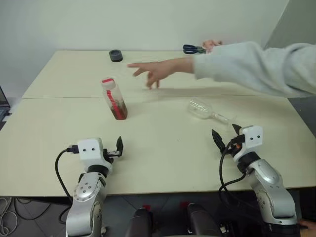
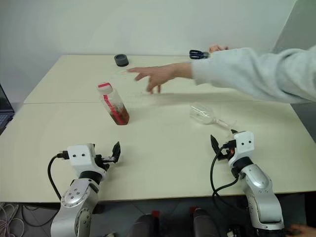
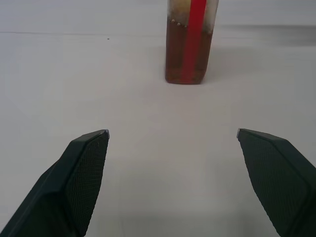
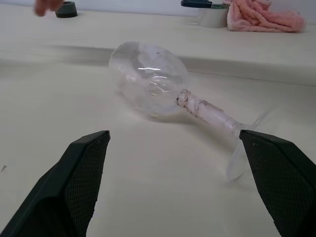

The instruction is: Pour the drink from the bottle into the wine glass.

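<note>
The bottle (image 1: 114, 99) stands upright left of centre on the bench (image 1: 163, 148), drink (image 3: 183, 57) low inside. The wine glass (image 1: 207, 111) lies on its side right of centre. My left claw (image 1: 119, 147) and right claw (image 1: 225, 136) gape wide, empty. A person's hand (image 1: 157, 72) reaches across above.

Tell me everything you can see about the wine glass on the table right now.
The wine glass is clear, with a rounded bowl, a thin stem that looks wrapped in whitish tape, and a round foot. It lies on its side on the cream table, empty as far as can be seen, its foot toward the right gripper, which is open and not touching it. A person's hand reaches over the table beyond it, also clear of it.
</note>
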`<control>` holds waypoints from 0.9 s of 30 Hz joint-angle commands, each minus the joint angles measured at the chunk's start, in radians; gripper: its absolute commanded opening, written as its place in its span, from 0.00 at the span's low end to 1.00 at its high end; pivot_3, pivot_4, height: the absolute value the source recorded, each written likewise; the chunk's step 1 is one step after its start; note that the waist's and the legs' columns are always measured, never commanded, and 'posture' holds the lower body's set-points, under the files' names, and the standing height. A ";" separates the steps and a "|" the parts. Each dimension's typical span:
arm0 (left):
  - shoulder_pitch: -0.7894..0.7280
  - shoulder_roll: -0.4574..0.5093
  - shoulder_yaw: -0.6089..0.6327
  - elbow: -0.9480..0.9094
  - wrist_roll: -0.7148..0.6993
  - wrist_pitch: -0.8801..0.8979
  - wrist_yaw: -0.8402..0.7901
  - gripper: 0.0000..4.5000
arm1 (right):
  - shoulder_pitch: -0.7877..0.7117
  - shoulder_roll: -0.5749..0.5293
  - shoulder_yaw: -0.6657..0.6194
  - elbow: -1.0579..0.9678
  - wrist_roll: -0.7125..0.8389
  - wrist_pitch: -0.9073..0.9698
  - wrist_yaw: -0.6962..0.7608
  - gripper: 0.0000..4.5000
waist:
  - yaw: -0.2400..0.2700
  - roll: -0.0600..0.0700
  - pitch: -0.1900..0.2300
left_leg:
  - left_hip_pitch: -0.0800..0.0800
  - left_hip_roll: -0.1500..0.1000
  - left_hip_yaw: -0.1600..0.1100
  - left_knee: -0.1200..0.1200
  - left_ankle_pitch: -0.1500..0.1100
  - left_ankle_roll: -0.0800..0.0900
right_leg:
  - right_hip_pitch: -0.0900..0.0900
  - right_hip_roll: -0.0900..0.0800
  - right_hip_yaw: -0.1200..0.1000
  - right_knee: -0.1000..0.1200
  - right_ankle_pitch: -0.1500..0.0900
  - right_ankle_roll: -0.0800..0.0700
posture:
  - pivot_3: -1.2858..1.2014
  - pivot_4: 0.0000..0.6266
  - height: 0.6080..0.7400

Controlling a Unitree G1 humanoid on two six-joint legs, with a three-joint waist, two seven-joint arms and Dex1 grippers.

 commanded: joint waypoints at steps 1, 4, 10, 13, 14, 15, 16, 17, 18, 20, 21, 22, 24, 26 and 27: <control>0.003 0.004 0.013 -0.045 -0.008 -0.023 -0.002 1.00 | -0.002 -0.003 -0.016 -0.016 0.003 -0.023 -0.002 1.00 | 0.000 0.000 0.000 | 0.000 0.000 0.000 0.000 0.000 0.000 | 0.000 0.000 0.000 0.000 0.000 0.000 | 0.52 0.24 1.00; 0.000 0.002 0.008 -0.056 0.004 -0.028 0.008 1.00 | 0.002 -0.004 -0.022 -0.016 0.003 -0.029 -0.003 1.00 | 0.000 0.000 0.000 | 0.000 0.000 0.000 0.000 0.000 0.000 | 0.000 0.000 0.000 0.000 0.000 0.000 | 0.52 0.24 1.00; 0.004 -0.005 0.001 -0.051 0.005 -0.030 0.006 1.00 | 0.009 0.002 -0.025 -0.022 0.001 -0.032 -0.014 1.00 | 0.000 0.000 0.000 | 0.000 0.000 0.000 0.000 0.000 0.000 | 0.000 0.000 0.000 0.000 0.000 0.000 | 0.52 0.24 1.00; -0.001 -0.005 0.004 -0.048 0.004 -0.029 0.004 1.00 | 0.015 0.000 -0.031 -0.017 0.001 -0.037 -0.014 1.00 | 0.000 0.000 0.000 | 0.000 0.000 0.000 0.000 0.000 0.000 | 0.000 0.000 0.000 0.000 0.000 0.000 | 0.52 0.24 1.00; -0.002 -0.005 0.006 -0.046 0.002 -0.030 0.004 1.00 | 0.016 -0.001 -0.033 -0.015 0.000 -0.038 -0.014 1.00 | 0.000 0.000 0.000 | 0.000 0.000 0.000 0.000 0.000 0.000 | 0.000 0.000 0.000 0.000 0.000 0.000 | 0.52 0.24 1.00; -0.001 -0.005 0.006 -0.047 0.001 -0.029 0.003 1.00 | 0.017 -0.002 -0.038 -0.013 0.001 -0.037 -0.017 1.00 | 0.000 0.000 0.000 | 0.000 0.000 0.000 0.000 0.000 0.000 | 0.000 0.000 0.000 0.000 0.000 0.000 | 0.52 0.24 1.00; -0.001 -0.005 0.007 -0.047 -0.001 -0.030 0.002 1.00 | 0.016 -0.001 -0.041 -0.013 0.001 -0.036 -0.019 1.00 | 0.000 0.000 0.000 | 0.000 0.000 0.000 0.000 0.000 0.000 | 0.000 0.000 0.000 0.000 0.000 0.000 | 0.52 0.24 1.00; 0.001 -0.005 0.007 -0.047 -0.001 -0.030 0.001 1.00 | 0.017 -0.001 -0.041 -0.014 0.000 -0.036 -0.019 1.00 | 0.000 0.000 0.000 | 0.000 0.000 0.000 0.000 0.000 0.000 | 0.000 0.000 0.000 0.000 0.000 0.000 | 0.52 0.24 1.00; 0.004 -0.006 0.006 -0.049 -0.001 -0.030 0.001 1.00 | 0.018 -0.002 -0.043 -0.016 0.001 -0.035 -0.018 1.00 | 0.000 0.000 0.000 | 0.000 0.000 0.000 0.000 0.000 0.000 | 0.000 0.000 0.000 0.000 0.000 0.000 | 0.52 0.24 1.00; 0.009 -0.008 0.008 -0.053 -0.002 -0.030 0.003 1.00 | 0.022 -0.005 -0.045 -0.022 0.000 -0.034 -0.013 1.00 | 0.000 0.000 0.000 | 0.000 0.000 0.000 0.000 0.000 0.000 | 0.000 0.000 0.000 0.000 0.000 0.000 | 0.52 0.24 1.00; 0.010 -0.009 0.009 -0.054 -0.002 -0.030 0.003 1.00 | 0.022 -0.006 -0.045 -0.024 0.000 -0.033 -0.012 1.00 | 0.000 0.000 0.000 | 0.000 0.000 0.000 0.000 0.000 0.000 | 0.000 0.000 0.000 0.000 0.000 0.000 | 0.52 0.24 1.00; 0.010 -0.009 0.010 -0.056 -0.002 -0.029 0.005 1.00 | 0.022 -0.008 -0.048 -0.027 0.003 -0.031 -0.010 1.00 | 0.000 0.000 0.000 | 0.000 0.000 0.000 0.000 0.000 0.000 | 0.000 0.000 0.000 0.000 0.000 0.000 | 0.52 0.24 1.00; 0.011 -0.009 0.013 -0.060 0.003 -0.026 0.011 1.00 | 0.018 -0.014 -0.059 -0.030 0.013 -0.024 -0.005 1.00 | 0.000 0.000 0.000 | 0.000 0.000 0.000 0.000 0.000 0.000 | 0.000 0.000 0.000 0.000 0.000 0.000 | 0.52 0.24 1.00; 0.011 -0.006 0.015 -0.068 0.013 -0.022 0.019 1.00 | -0.003 -0.020 -0.085 -0.033 0.039 -0.011 -0.002 1.00 | 0.000 0.000 0.000 | 0.000 0.000 0.000 0.000 0.000 0.000 | 0.000 0.000 0.000 0.000 0.000 0.000 | 0.52 0.24 1.00; 0.005 0.000 0.022 -0.072 0.020 -0.015 0.025 1.00 | -0.026 -0.033 -0.094 -0.040 0.065 0.002 0.019 1.00 | 0.000 0.000 0.000 | 0.000 0.000 0.000 0.000 0.000 0.000 | 0.000 0.000 0.000 0.000 0.000 0.000 | 0.52 0.24 1.00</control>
